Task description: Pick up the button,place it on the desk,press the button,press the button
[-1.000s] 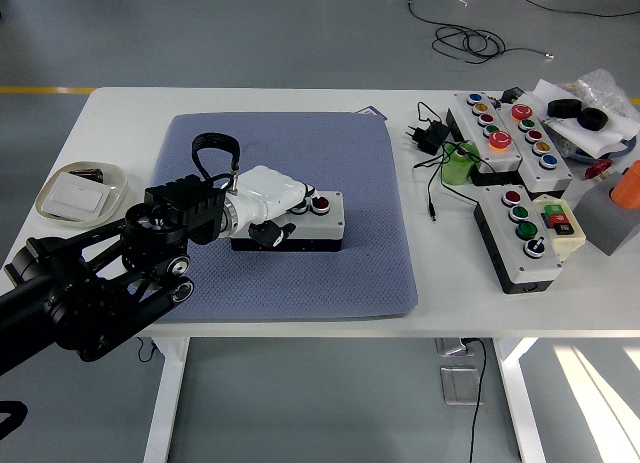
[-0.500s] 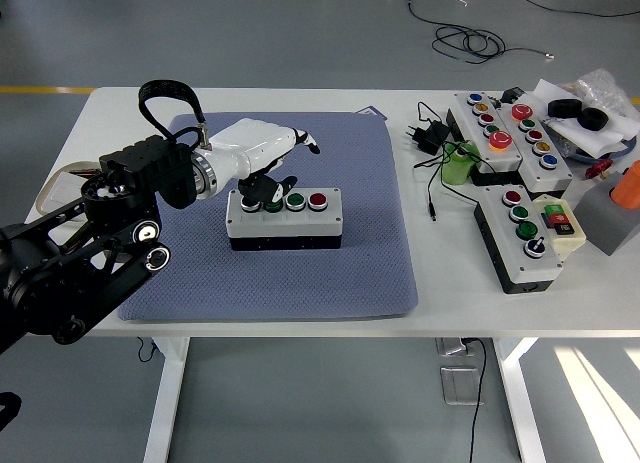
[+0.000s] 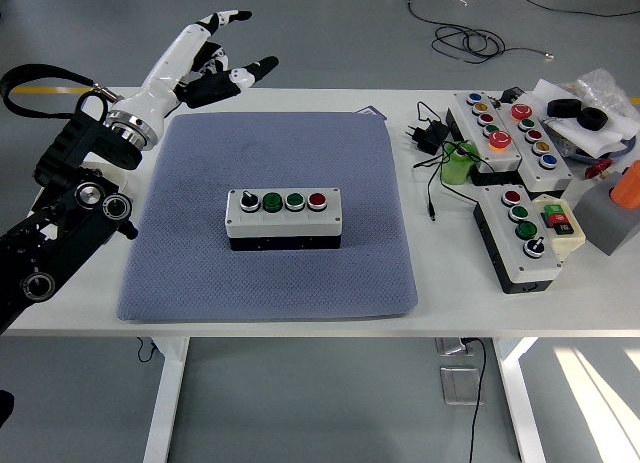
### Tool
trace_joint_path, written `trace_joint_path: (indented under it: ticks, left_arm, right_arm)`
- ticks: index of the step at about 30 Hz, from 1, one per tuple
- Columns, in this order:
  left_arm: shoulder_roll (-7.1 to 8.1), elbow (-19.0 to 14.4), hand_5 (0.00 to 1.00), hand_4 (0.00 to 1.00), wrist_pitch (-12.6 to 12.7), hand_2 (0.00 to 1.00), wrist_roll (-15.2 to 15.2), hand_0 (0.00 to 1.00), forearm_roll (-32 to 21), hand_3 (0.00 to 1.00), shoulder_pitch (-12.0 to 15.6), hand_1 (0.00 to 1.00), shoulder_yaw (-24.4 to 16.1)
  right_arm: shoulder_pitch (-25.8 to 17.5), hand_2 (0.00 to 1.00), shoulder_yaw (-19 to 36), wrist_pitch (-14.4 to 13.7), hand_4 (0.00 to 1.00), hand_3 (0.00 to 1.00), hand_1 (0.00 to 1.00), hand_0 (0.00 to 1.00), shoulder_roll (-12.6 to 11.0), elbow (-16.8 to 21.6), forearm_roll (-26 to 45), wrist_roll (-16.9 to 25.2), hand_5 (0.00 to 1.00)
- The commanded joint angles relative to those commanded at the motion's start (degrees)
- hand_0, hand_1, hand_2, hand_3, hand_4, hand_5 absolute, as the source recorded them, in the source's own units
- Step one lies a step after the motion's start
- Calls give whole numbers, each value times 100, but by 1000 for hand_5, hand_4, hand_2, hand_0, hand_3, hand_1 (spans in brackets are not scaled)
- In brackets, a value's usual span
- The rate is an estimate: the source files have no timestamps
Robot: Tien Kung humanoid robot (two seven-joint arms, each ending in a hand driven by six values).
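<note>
A grey button box (image 3: pixel 284 218) with a black knob, two green buttons and a red button lies flat on the blue mat (image 3: pixel 270 283), near its middle. My left hand (image 3: pixel 215 55) is white, with its fingers spread and empty. It is raised above the table's far left edge, well up and left of the box. The black left arm (image 3: pixel 60 213) comes in from the left edge. My right hand is not in view.
Four more button boxes (image 3: pixel 505 133) (image 3: pixel 520 238), a black plug with cable (image 3: pixel 430 138), a green cup (image 3: pixel 458 166) and a grey block (image 3: pixel 605 218) crowd the right side. A plate (image 3: pixel 50 198) sits at the far left, behind the arm.
My left hand has lifted off the button box and swung up and back to the left, fingers spreading. The box has stayed in place on the mat.
</note>
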Motion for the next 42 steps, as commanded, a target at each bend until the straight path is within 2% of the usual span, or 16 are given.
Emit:
trace_joint_path:
  ticks: [1,6,7,13,21,25,42]
  left_arm:
    - [5,71,998,759,13,841,-119,746,-261,940,37,803,-48]
    - [29,360,998,759,-109,841,-297,746,-1452,940,152,803,-173]
    - [31,382,998,748,-124,872,-299,774,-1713,933,158,821,-178]
    - [70,752,998,737,-458,888,-178,782,-3166,926,297,831,-266]
    - [71,949,998,735,-572,892,-133,784,-5024,924,386,834,-261]
    - [71,987,998,734,-588,896,-152,784,-5227,924,386,836,-266]
    - [90,1038,998,728,-599,902,-178,791,-5280,919,387,845,-315]
  right_arm:
    - [-7,817,-1,1,412,751,797,787,2,0,-10,-4,479]
    - [-35,817,0,3,412,751,797,787,5,0,-33,-6,479]
    - [-36,817,0,2,412,751,797,787,6,0,-33,-6,479]
    - [-51,817,-6,-4,412,751,797,787,12,0,-20,-4,479]
    - [-42,817,14,9,412,751,797,787,10,0,-42,-1,479]
    - [-23,817,29,9,412,751,797,787,9,0,-45,-1,479]
    - [9,817,42,-1,412,751,797,787,9,0,-50,-5,479]
